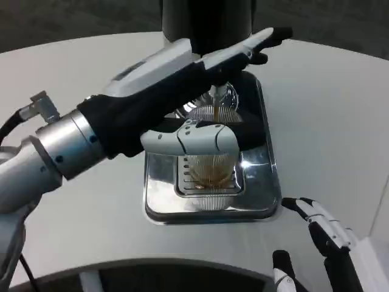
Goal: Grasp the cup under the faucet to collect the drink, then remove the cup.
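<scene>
A clear ribbed cup (211, 167) stands on the grille of the chrome drip tray (261, 204), under the dark dispenser (206, 21). A thin amber stream falls into it and amber drink sits in its lower part. My left hand (194, 115) reaches in from the left and hovers open over the cup: the thumb reaches across its front, the other fingers stretch past its far side toward the dispenser. My right hand (319, 240) waits at the bottom right, off the tray's corner, fingers apart and holding nothing.
The drip tray sits in the middle of the round white table (328, 103). My left forearm (55, 152) crosses the table's left side. Bare tabletop lies to the right of the tray and in front of it.
</scene>
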Controlling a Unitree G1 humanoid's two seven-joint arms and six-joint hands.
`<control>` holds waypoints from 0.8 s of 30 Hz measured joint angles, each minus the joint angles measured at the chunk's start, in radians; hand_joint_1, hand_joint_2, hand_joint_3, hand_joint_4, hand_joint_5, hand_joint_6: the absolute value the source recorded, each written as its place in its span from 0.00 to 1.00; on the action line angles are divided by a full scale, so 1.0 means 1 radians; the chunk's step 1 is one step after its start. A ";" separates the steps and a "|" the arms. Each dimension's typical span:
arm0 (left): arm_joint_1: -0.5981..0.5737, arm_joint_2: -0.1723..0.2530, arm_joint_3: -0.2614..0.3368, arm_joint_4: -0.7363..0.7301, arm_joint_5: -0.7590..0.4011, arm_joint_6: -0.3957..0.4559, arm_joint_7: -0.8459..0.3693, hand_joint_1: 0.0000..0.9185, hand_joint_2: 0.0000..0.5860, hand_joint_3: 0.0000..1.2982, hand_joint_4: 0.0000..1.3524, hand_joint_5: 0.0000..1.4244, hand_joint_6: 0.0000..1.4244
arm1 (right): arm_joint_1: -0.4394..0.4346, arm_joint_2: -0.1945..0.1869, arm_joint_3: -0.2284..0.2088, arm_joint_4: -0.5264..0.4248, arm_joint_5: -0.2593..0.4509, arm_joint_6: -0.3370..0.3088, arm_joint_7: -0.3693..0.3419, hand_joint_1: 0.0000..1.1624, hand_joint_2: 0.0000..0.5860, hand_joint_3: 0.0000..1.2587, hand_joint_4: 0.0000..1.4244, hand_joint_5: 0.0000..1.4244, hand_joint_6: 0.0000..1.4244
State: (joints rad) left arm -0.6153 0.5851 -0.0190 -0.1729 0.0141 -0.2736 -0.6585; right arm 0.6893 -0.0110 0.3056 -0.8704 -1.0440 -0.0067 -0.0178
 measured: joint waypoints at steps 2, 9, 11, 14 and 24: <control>0.009 0.004 0.000 -0.003 0.003 -0.018 0.002 0.00 0.20 0.00 0.00 0.05 0.02 | 0.000 0.000 0.000 0.000 0.000 0.000 0.001 0.34 0.88 0.14 0.08 0.11 0.18; 0.025 0.022 0.000 -0.006 0.038 -0.074 0.011 0.00 0.20 0.00 0.00 0.04 0.01 | -0.007 -0.001 0.001 0.004 0.002 0.000 0.008 0.37 0.86 0.12 0.05 0.07 0.14; 0.028 0.026 0.000 -0.006 0.038 -0.083 0.013 0.00 0.20 0.00 0.00 0.04 0.01 | -0.019 -0.006 0.004 0.004 -0.021 0.000 0.011 0.36 0.86 0.12 0.05 0.05 0.11; 0.033 0.032 0.000 -0.009 0.039 -0.086 0.019 0.00 0.20 0.00 0.00 0.04 0.01 | -0.050 -0.032 0.024 0.006 -0.097 -0.014 0.012 0.36 0.85 0.11 0.04 0.02 0.08; 0.041 0.044 0.000 -0.017 0.065 -0.103 0.036 0.00 0.20 0.00 0.00 0.04 0.01 | -0.132 -0.090 0.060 0.033 -0.240 -0.083 0.036 0.34 0.80 0.10 0.02 0.00 0.06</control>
State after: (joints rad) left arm -0.5739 0.6292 -0.0188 -0.1899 0.0789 -0.3767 -0.6223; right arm 0.5576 -0.1008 0.3656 -0.8375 -1.2838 -0.0896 0.0183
